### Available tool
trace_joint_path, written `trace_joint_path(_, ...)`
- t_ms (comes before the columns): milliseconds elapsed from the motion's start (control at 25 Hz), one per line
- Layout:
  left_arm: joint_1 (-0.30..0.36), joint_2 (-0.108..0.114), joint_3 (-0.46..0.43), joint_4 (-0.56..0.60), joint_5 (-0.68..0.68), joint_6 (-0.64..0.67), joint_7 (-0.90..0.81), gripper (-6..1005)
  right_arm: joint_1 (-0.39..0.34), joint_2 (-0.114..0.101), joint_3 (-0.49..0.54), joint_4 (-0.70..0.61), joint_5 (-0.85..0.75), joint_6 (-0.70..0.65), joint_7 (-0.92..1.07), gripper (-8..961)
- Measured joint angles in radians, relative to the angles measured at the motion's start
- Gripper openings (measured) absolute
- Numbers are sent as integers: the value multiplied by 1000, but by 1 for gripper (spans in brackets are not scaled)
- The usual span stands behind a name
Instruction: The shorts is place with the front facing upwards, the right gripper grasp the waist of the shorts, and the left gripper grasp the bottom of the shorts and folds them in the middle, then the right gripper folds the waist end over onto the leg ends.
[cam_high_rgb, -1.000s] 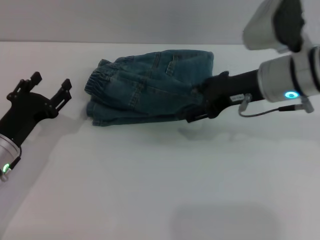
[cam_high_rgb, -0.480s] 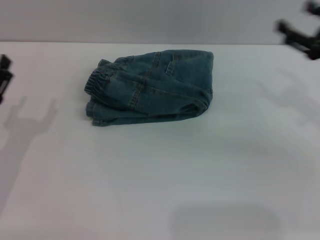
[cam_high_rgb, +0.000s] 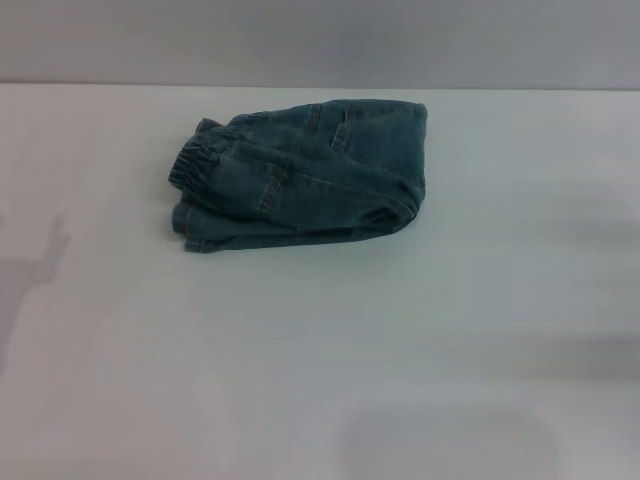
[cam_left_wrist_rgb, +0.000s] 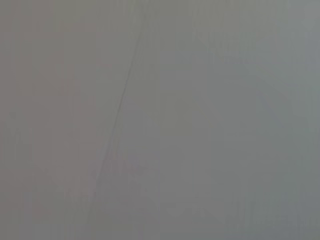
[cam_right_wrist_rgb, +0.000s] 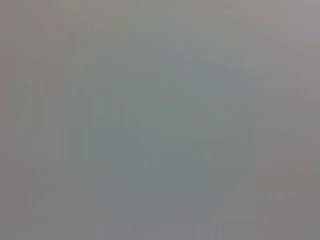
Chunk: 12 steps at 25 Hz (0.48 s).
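Observation:
The blue-green denim shorts (cam_high_rgb: 300, 175) lie folded into a compact bundle on the white table (cam_high_rgb: 320, 360), in the head view left of centre toward the back. Their gathered elastic waist (cam_high_rgb: 192, 162) sits on top at the bundle's left end, over the lower layer whose edge shows beneath it. The fold runs along the right end. Neither gripper shows in any view. Both wrist views show only a plain grey surface.
The white table reaches a grey wall (cam_high_rgb: 320, 40) at the back. A faint shadow (cam_high_rgb: 35, 270) falls on the table at the far left.
The right gripper let go of the shorts' right end and drew away up and to the right, out of view. The left gripper withdrew off the left edge. The shorts stayed put.

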Motion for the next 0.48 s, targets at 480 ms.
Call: trace_joint_path(480, 5, -6, 10, -12, 0, 14, -23, 797, -1, 0, 6, 48, 13, -3, -2, 791)
